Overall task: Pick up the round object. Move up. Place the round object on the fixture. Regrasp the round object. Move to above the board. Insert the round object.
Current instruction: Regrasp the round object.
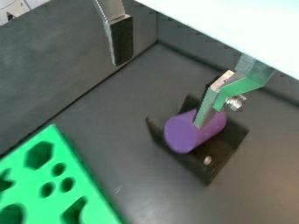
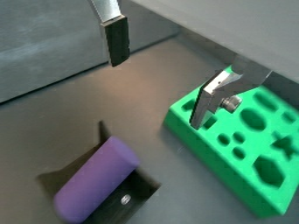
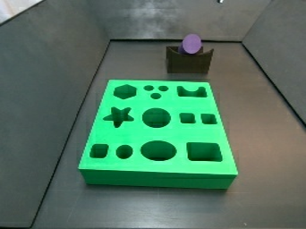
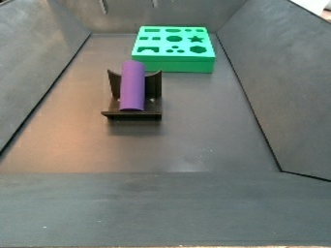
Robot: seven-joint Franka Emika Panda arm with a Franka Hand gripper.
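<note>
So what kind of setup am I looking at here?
Likely a lab peg-insertion test cell: a dark walled bin holds a green board of shaped holes and a fixture cradling the purple round object. The pincer hangs open above them, holding nothing.

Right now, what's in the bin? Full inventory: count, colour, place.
round object: one, purple cylinder, lying on its side in the notch on top of the fixture, nothing gripping it.
fixture: one, dark block, on the floor near one end wall, apart from the board.
board: one, bright green slab with cut-out holes (star, hexagon, circles, squares, oval), flat on the floor; every hole looks unfilled.
floor: dark grey, walled on all sides.
gripper: one, silver fingers with dark pads, jaws apart with nothing between them, above the round object and fixture in both wrist views; only the fingertips just showing at the top edge in both side views.
</note>
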